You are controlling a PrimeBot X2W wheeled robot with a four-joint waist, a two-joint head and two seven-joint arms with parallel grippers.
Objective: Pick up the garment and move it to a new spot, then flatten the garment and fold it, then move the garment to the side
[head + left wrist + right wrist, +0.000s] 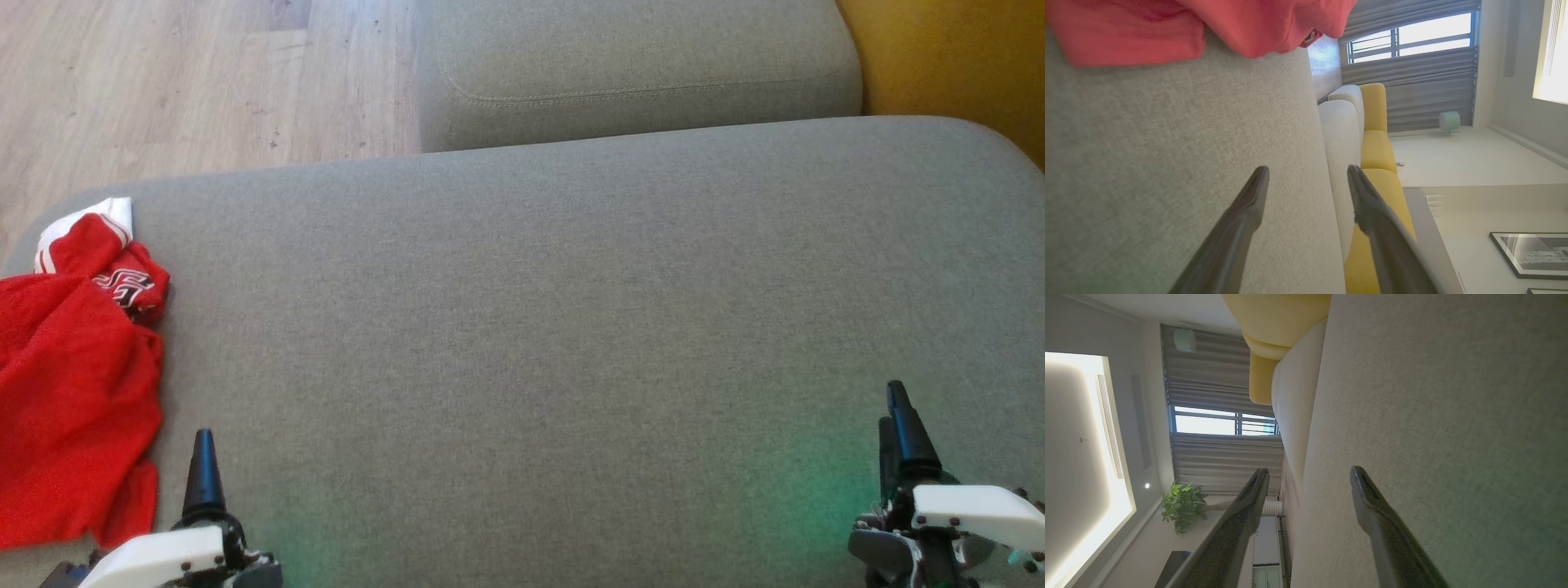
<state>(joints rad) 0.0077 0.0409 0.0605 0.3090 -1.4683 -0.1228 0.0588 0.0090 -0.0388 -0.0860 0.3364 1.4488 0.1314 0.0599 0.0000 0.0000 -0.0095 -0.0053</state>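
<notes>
My left fingers (1245,212) stood spread wide with nothing between them, and so did my right fingers (1376,514), both over the near edge of the grey cushion (531,327). The red garment (73,367) lay crumpled at the cushion's left end, just beside the left fingers but apart from them. The left wrist view caught its hem and a framed picture (1531,253); the right wrist view gave me a potted plant (1182,504). Both showed a window (1412,36) and a yellow sofa (1376,151) past the cushion. Wooden floor (163,82) lay beyond the cushion's far-left corner.
</notes>
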